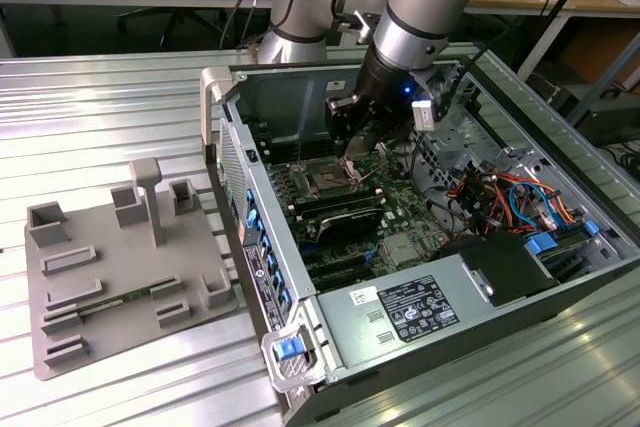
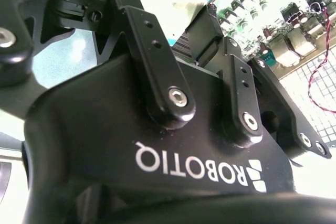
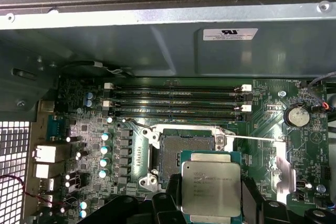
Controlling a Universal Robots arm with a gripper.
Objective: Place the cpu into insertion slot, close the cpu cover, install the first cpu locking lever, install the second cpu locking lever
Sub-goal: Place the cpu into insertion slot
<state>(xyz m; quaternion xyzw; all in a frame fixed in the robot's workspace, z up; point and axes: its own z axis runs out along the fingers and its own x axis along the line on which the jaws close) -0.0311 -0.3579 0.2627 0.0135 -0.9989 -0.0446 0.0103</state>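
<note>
Nearest the lens in the first wrist view: the cpu (image 3: 211,188), silver face toward you, green edge showing round it. Your gripper (image 3: 211,208) pinches it, black fingers (image 3: 161,205) pressed against opposite edges. The chip hangs above the green board (image 3: 310,150), not seated. In this view it overlaps one corner of the insertion slot (image 3: 181,153), whose dark contact field lies exposed inside the silver rim. Long black memory slots (image 3: 176,100) run just beyond the socket.

Exterior view, starting from its left:
- Grey moulded fixture tray (image 1: 120,277) on the ribbed metal table (image 1: 100,107), well apart from the work
- Open computer case (image 1: 232,117), board inside it
- Your arm (image 1: 420,17) reaches down into the case, and the claw hangs just above the slot, slightly toward the exterior view's right of it
- Further right, a tangle of red, orange and blue cables (image 1: 505,197) against the case wall
</note>
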